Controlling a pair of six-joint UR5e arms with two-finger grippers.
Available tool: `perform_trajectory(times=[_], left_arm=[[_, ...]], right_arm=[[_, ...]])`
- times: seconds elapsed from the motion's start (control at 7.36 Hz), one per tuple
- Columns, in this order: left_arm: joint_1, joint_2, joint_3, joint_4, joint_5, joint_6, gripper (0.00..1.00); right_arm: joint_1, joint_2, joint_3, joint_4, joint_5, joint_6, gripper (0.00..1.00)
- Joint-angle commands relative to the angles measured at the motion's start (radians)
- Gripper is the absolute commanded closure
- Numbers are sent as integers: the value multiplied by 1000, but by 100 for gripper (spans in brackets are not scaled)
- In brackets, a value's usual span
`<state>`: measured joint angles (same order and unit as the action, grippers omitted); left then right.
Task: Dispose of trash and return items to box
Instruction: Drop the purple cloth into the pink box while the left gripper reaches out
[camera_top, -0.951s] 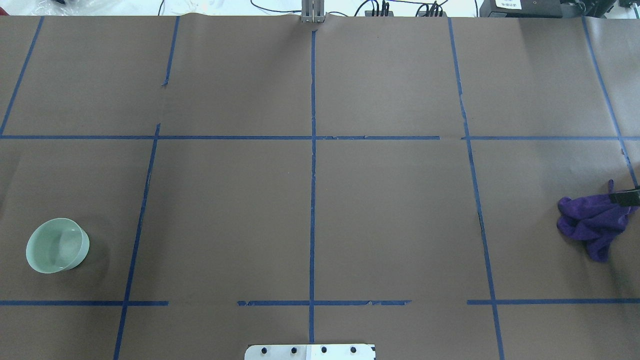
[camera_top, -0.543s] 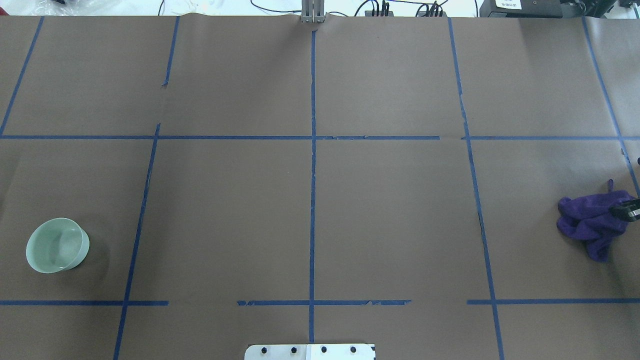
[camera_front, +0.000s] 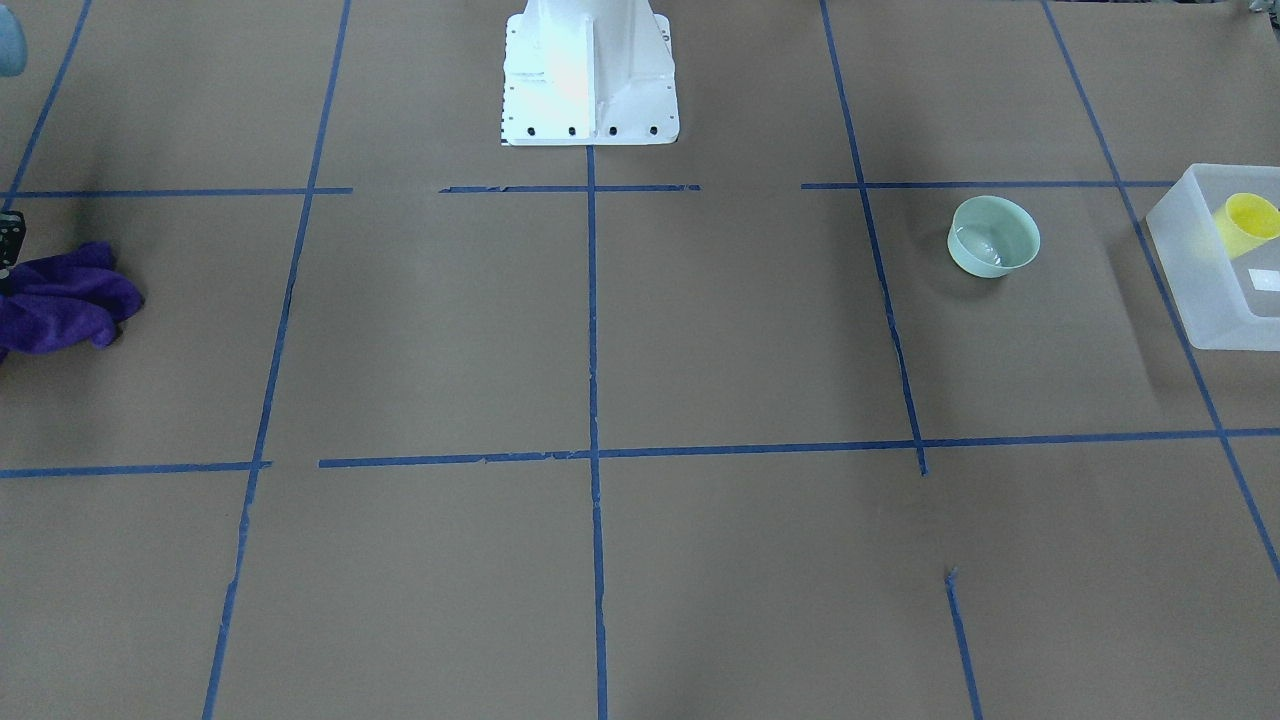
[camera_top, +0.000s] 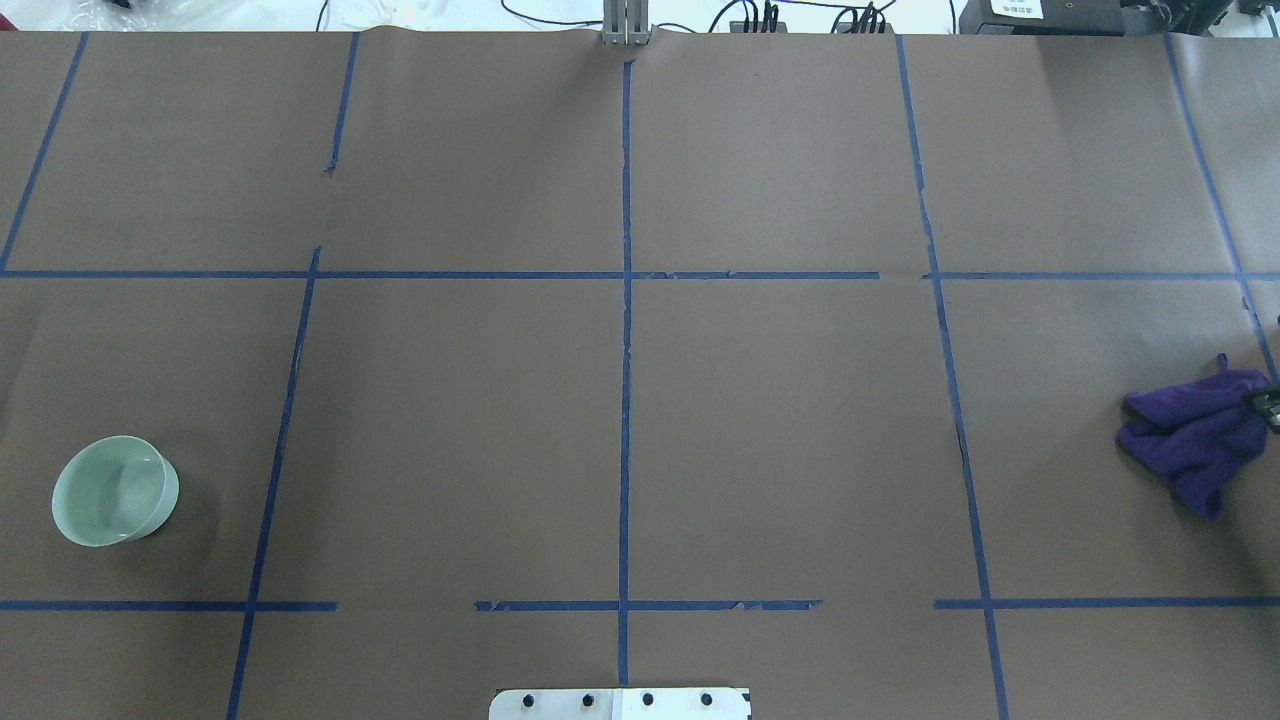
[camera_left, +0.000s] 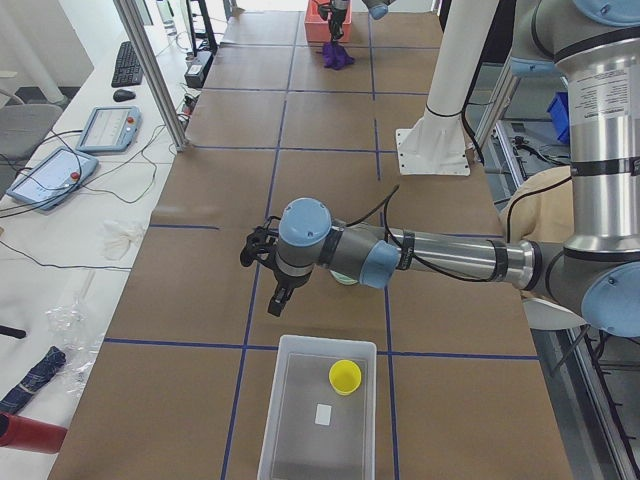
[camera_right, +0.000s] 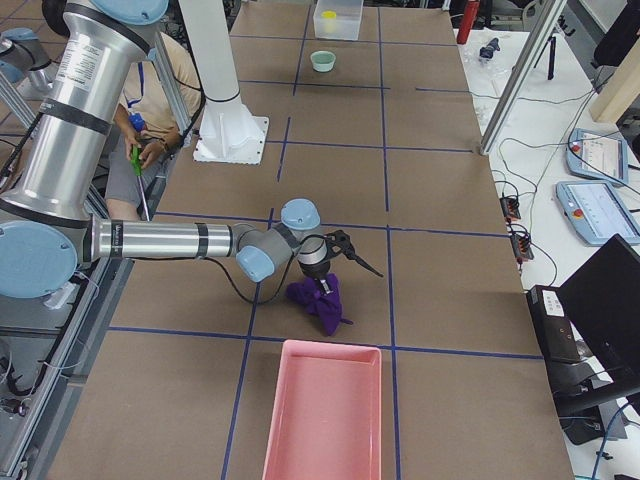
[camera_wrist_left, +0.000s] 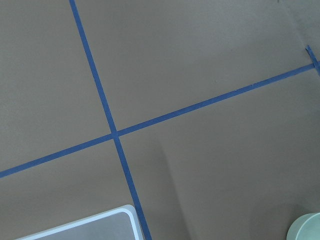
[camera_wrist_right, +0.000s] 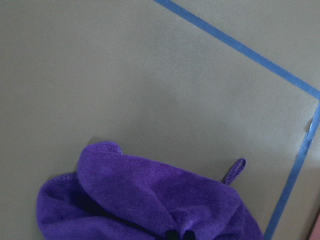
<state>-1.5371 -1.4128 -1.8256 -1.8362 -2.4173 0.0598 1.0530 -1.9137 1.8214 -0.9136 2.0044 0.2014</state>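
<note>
Right gripper (camera_right: 322, 283) was pinched on the purple cloth (camera_right: 318, 305), which bunched beneath it, with the pink tray (camera_right: 325, 410) just beyond at the table's end. Left gripper (camera_left: 268, 262) hovered by the mint-green bowl (camera_front: 993, 236); its opening couldn't be told. Yellow cup (camera_front: 1248, 222) lay inside the frosted box (camera_front: 1190, 300), the bowl near it outside.

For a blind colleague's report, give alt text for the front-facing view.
A mint bowl stands on a brown, blue-taped table near a frosted box at the right edge holding a yellow cup. A purple cloth is at the left edge, the robot base top centre.
</note>
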Motion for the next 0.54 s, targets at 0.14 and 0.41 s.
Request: perform_trajectory(times=[0.14,0.41], left_arm=[[0,-3,3,-1,0,0,0],[2,-3,3,-1,0,0,0]], right_arm=[[323,127,25,-305,42,-467,100],[535,234,13,-547,22,-896,100]])
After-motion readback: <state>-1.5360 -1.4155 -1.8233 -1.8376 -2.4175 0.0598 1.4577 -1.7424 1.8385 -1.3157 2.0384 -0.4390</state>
